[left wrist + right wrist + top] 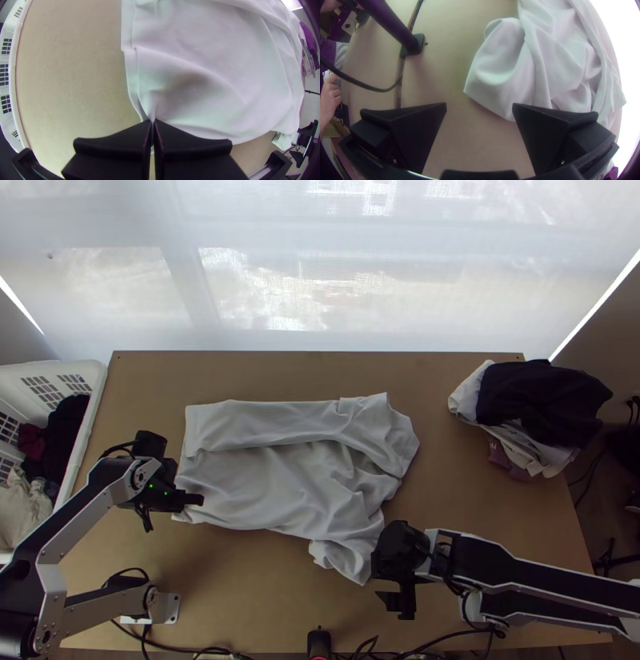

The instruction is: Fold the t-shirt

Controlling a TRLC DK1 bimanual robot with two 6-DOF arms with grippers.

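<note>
Across the middle of the desk (480,516), rather nearer its left edge than its right, lies one pale grey t-shirt (296,480), with its hem end toward the left edge. I judge the folding to be partly done: a long band (256,422) on the side by the far edge looks turned inward over the body, fairly straight until it bunches at the right. The side facing the near edge seems not to be folded in; a rumpled flap (342,556), probably a sleeve, sticks out from it. Left to do, then, are that second side, the creases, and the folding to length.

Of grippers there are two. The left gripper (152,121) has its jaws brought together on a pinch of cloth at the hem's near corner, creases running out from the grip. The right gripper (479,103) is by the flap, toward the near edge, its jaws spread wide with nothing between them.

Counting the rest, one white basket (82,448) of clothes is at the left edge, and one pile of garments (548,392) at the far right corner, too jumbled for me to number.
</note>
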